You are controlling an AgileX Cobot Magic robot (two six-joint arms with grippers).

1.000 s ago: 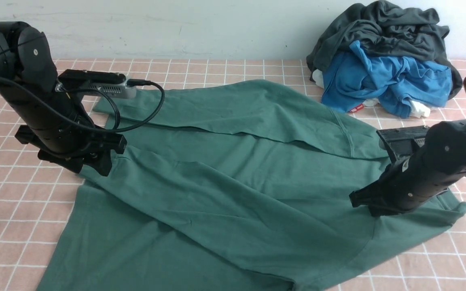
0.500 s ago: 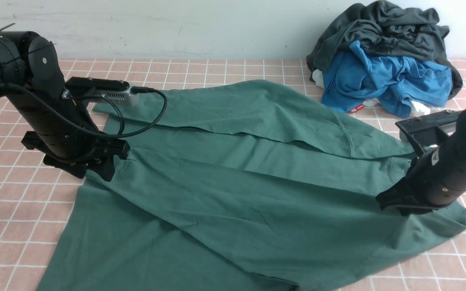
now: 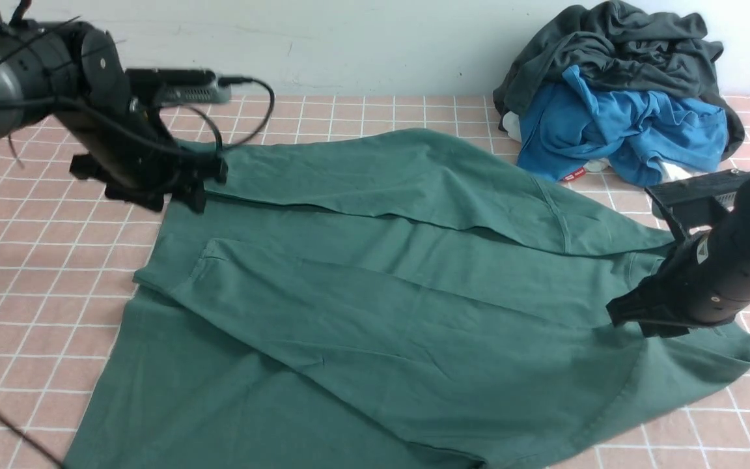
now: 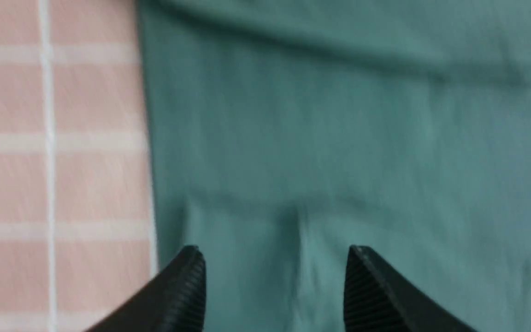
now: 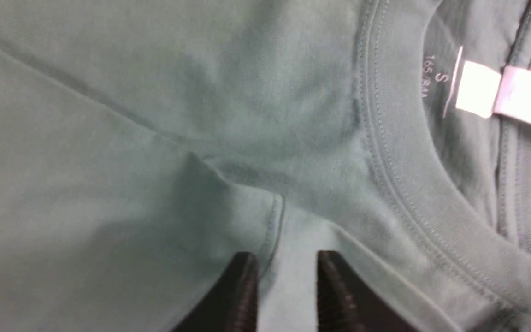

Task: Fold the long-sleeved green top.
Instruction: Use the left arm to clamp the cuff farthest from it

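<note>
We see the green long-sleeved top (image 3: 375, 293) spread flat on the pink-tiled counter (image 3: 23, 273), with its sleeves laid across the body. Our left end effector (image 4: 274, 281) hovers over the top's far left edge, jaws wide apart and holding nothing. Our right end effector (image 5: 288, 281) hovers a little above the cloth beside the collar and its white label (image 5: 477, 90), jaws slightly parted and gripping nothing.

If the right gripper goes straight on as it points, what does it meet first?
The green long-sleeved top: the right gripper aims at its fabric by a seam, short of the collar. Nothing seems to lie between; depth is unclear.
</note>
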